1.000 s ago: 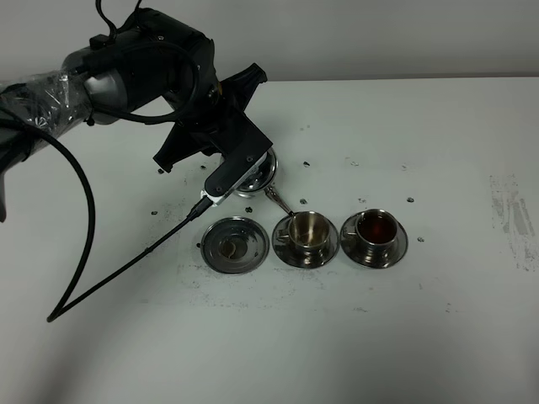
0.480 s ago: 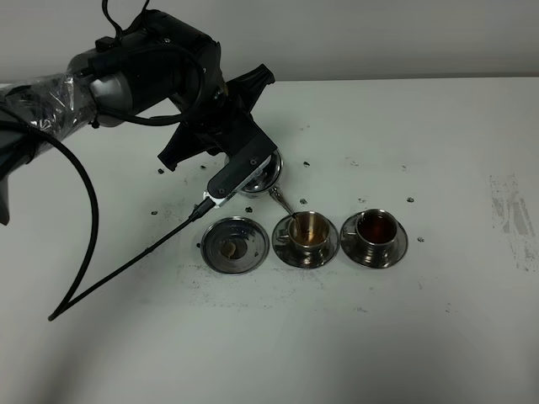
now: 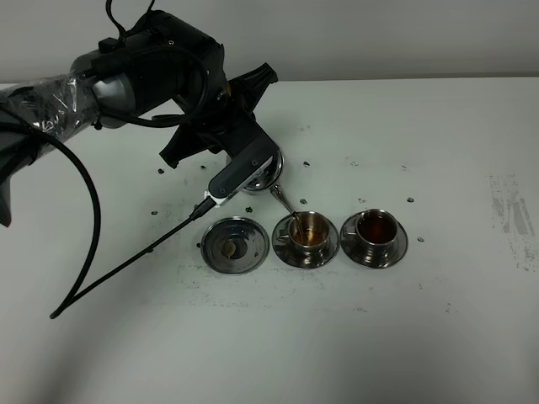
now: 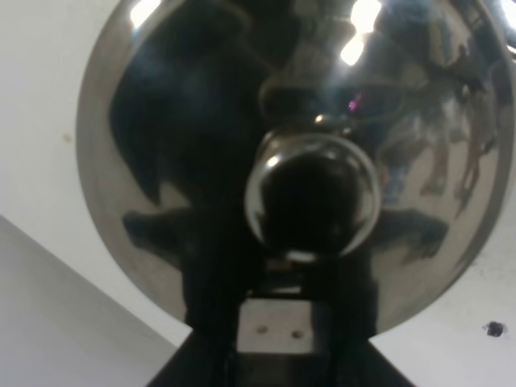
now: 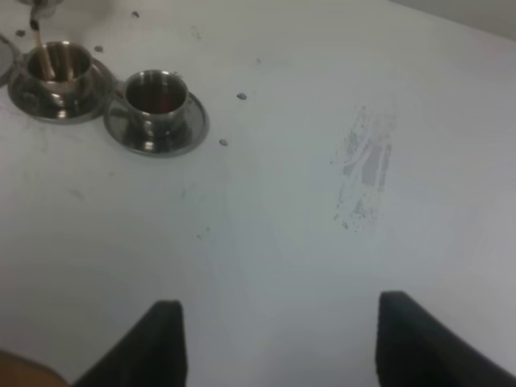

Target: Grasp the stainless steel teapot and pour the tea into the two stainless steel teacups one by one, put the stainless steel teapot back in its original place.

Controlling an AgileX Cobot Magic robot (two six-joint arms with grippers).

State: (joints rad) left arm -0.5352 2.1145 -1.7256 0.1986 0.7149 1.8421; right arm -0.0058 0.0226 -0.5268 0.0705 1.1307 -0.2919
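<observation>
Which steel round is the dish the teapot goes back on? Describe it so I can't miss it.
On the table, three steel rounds sit in a row in front of the tilted teapot. The dish is the leftmost in the high view. Its two neighbours are saucers each carrying a teacup; it carries none, just a tan spot at its centre.

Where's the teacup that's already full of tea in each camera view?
Exterior high: the full teacup sits rightmost in the row.
Left wrist: not in it; the teapot lid fills the picture.
Right wrist: the full teacup, on its saucer.
Shared landmark: the teacup being filled, right beside it.
</observation>
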